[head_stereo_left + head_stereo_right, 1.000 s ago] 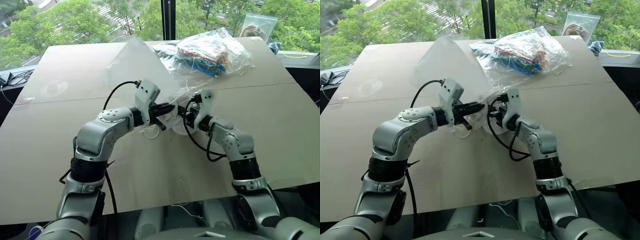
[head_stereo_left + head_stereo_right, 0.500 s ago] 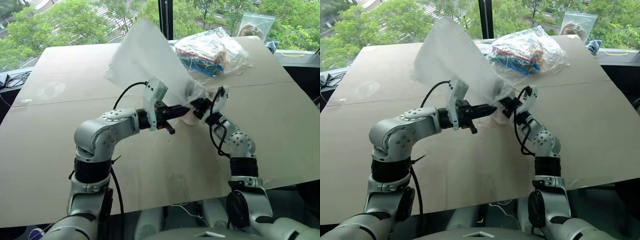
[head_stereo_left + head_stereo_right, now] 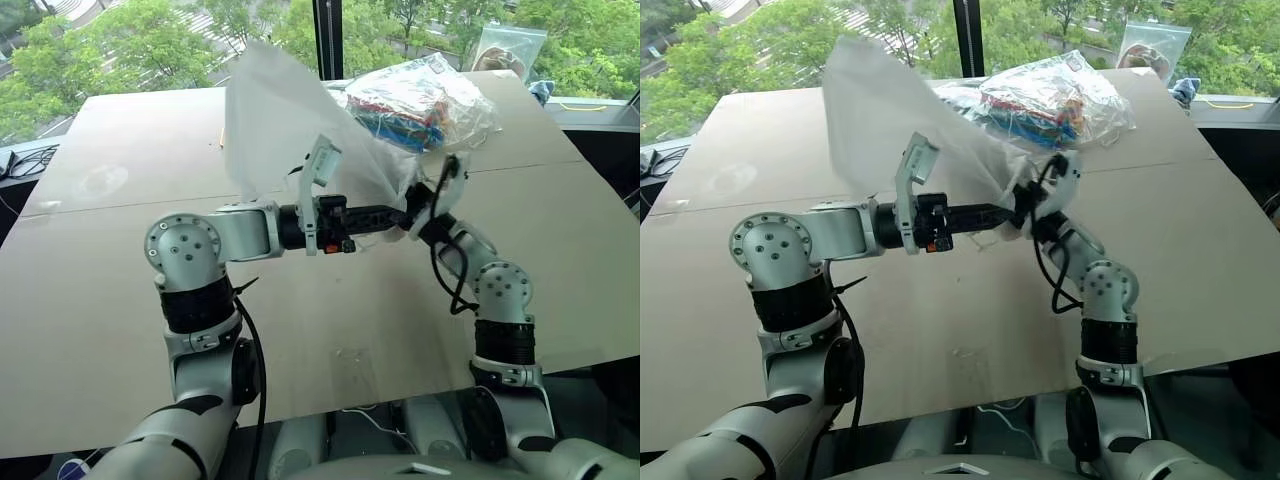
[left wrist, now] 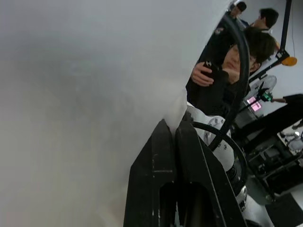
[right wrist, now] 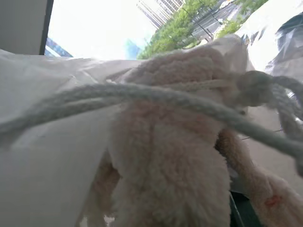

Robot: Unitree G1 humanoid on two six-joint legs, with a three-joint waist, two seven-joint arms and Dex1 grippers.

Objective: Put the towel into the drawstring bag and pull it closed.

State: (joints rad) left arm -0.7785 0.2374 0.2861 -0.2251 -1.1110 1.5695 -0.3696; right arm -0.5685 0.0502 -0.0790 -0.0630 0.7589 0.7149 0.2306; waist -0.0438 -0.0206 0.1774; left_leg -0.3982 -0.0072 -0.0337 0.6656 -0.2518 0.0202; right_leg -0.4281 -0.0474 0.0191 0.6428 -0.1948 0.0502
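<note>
- Left gripper (image 3: pixel 400 217) is clamped tight on the mouth edge of the drawstring bag (image 3: pixel 280 120), holding it up off the table (image 3: pixel 120 300); the bag's body billows up toward the far left.
- Right gripper (image 3: pixel 418 208), just beside the left one, is nearly closed on the towel (image 5: pixel 165 156), pressed against the bag's mouth. A cord (image 5: pixel 142 97) crosses in front of the towel.
- Judged step: stuffing, not closing. How deep the towel sits I cannot tell.
- Next up: push the towel fully past the mouth, let go, then catch the cords and pull them apart.
</note>
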